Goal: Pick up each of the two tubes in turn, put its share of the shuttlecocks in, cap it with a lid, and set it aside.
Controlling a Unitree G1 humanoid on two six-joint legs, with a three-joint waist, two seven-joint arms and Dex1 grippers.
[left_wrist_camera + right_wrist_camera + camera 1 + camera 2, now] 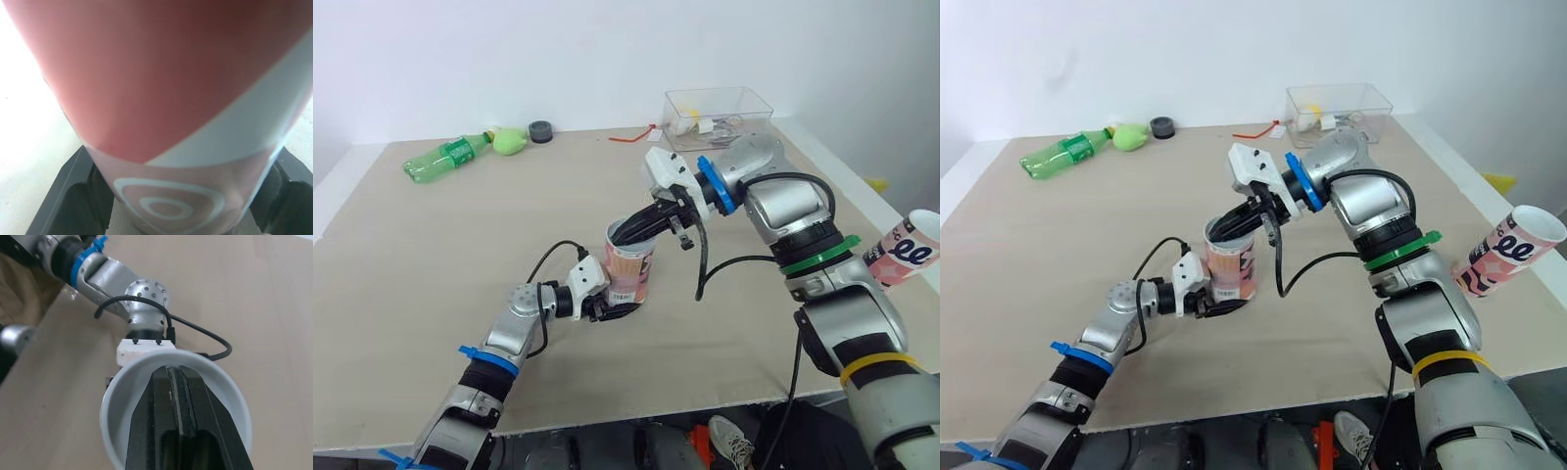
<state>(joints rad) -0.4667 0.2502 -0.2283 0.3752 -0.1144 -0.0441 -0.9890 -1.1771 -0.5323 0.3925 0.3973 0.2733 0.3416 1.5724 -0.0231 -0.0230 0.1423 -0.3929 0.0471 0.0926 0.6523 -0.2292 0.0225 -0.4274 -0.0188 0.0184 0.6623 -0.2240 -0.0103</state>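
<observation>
Near the counter's (pixel 431 294) front edge, the left end effector (pixel 615 308) grips the tube (pixel 629 274). Into its mouth dips the right end effector (pixel 632 233), pinched shut; steady the tube upright.

This looks like a robotics lab or test room. A bare white wall (pixel 509 59) stands behind a plain beige board surface (pixel 431 294). Loose props lie along its far edge: a green plastic bottle (pixel 445 158), a small black roll (pixel 540 131), and a clear plastic box (pixel 717 116) of odds and ends.
</observation>
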